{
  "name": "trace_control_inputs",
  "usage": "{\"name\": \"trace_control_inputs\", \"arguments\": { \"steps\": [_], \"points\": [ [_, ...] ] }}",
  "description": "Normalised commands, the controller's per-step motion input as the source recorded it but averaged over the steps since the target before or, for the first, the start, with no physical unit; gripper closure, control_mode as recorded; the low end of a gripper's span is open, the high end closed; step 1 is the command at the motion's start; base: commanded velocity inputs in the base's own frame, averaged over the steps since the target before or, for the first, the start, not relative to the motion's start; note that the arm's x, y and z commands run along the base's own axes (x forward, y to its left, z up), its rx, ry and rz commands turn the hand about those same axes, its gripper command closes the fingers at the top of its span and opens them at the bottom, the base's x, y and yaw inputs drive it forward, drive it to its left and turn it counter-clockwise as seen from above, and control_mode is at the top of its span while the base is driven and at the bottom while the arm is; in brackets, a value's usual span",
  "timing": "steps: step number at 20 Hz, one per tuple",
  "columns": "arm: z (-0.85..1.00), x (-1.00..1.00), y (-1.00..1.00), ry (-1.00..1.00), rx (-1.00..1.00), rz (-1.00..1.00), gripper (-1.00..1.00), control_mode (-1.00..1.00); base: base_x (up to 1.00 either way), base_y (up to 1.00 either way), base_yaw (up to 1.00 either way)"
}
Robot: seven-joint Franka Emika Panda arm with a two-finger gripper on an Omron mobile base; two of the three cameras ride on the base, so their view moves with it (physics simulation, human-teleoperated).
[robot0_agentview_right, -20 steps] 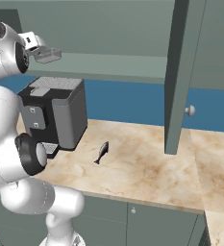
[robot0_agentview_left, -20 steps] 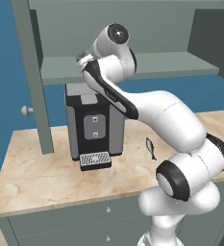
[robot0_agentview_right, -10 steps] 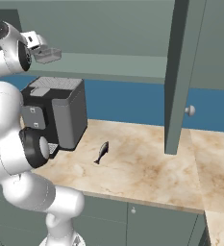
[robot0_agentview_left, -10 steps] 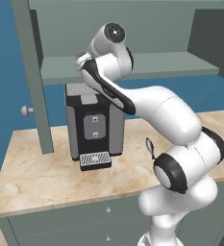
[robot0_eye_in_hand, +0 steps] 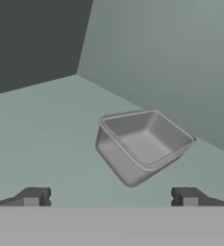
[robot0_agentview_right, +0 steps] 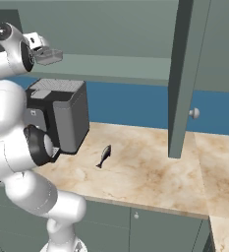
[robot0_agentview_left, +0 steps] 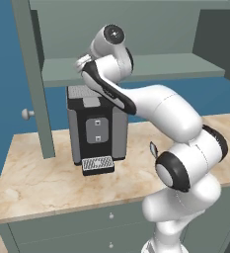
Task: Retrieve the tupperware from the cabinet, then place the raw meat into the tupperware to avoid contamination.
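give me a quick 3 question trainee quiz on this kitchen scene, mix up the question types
1. True or false: the gripper is shut on the tupperware.
2. Where does the raw meat lie? A in the tupperware; B on the counter beside the coffee machine; C on the cabinet shelf.
3. Fill in: the tupperware rests on the cabinet's ____.

Key
1. False: the jaws stand open, short of it.
2. B
3. Shelf
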Motion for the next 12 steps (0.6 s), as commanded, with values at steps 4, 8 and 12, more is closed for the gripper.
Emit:
{"name": "trace_control_inputs", "arguments": {
  "steps": [4, 8, 12],
  "points": [
    [-0.03, 0.17, 0.05, 0.00, 0.00, 0.00, -1.00, -1.00, 0.00, 0.00, 0.00],
    [-0.03, 0.16, 0.04, 0.00, 0.00, 0.00, -1.00, -1.00, 0.00, 0.00, 0.00],
    [-0.04, 0.17, 0.06, 0.00, 0.00, 0.00, -1.00, -1.00, 0.00, 0.00, 0.00]
  ]
}}
